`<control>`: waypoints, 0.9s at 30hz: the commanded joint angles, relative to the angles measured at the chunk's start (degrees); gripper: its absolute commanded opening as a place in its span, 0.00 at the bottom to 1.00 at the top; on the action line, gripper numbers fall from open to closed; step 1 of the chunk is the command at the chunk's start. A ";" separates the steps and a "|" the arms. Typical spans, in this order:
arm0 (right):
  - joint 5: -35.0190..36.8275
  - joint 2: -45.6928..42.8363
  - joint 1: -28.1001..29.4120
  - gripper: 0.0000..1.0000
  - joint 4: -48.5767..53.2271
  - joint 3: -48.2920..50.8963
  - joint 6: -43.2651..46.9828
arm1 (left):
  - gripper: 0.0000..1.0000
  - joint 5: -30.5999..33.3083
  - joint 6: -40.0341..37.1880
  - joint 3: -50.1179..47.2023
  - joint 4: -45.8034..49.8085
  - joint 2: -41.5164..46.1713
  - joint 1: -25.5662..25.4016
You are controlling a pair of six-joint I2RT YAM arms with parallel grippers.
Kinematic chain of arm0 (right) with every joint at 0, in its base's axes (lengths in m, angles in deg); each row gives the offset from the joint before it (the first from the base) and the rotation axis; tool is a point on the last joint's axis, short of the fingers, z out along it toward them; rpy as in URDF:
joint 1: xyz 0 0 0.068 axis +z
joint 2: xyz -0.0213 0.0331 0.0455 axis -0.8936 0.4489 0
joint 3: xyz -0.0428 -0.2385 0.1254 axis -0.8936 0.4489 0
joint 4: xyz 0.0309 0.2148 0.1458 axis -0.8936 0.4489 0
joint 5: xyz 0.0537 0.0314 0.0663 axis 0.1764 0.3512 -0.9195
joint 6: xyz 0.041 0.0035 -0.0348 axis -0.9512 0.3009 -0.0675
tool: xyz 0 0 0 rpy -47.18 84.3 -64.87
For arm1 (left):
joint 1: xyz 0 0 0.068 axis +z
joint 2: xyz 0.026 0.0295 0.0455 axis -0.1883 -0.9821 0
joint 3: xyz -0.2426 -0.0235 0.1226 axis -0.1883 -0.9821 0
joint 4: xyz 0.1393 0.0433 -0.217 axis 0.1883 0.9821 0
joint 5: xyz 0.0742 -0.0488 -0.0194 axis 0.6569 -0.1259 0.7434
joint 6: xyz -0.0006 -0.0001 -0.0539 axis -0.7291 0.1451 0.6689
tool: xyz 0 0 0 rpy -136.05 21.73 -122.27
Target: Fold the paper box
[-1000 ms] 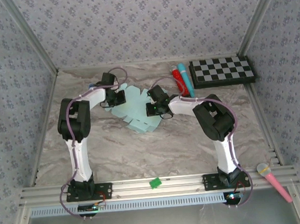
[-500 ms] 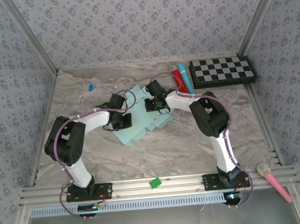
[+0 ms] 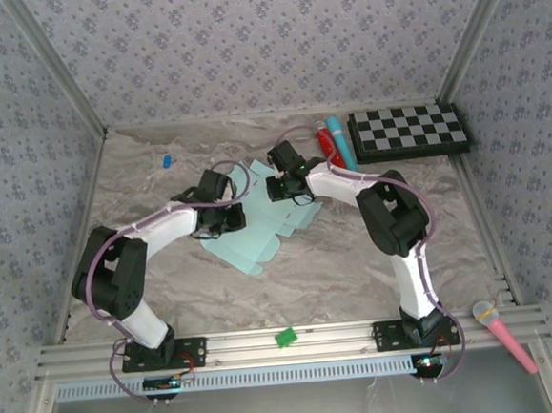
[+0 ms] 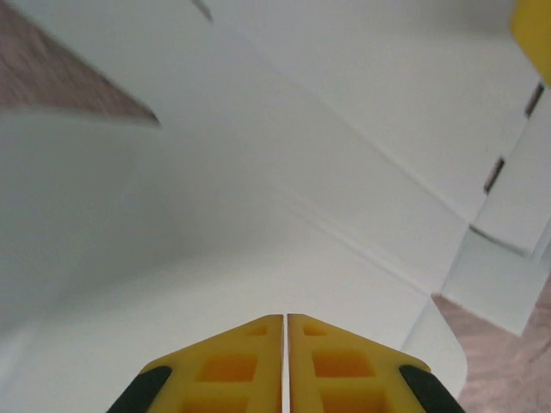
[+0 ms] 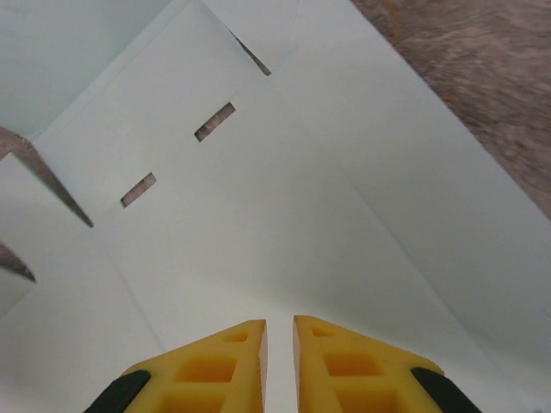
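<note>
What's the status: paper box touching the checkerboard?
Apart. The top view shows bare table between the paper box and the checkerboard.

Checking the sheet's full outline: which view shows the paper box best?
Top external: the paper box spreads across the table, most of its outline visible. Left wrist gives a close creased patch; right wrist, a panel with two slots.

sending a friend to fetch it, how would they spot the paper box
On the marbled table, look to the middle, nearer than the checkerboard. The paper box lies there as a thin card sheet with flaps and slots. Its pale aqua colour sets it apart from the red tube and blue tube.
</note>
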 commanded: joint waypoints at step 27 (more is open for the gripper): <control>-1.93 5.93 -0.02 0.17 2.64 -1.15 -1.89 | 0.06 -2.56 2.74 -7.12 0.06 -0.68 -6.90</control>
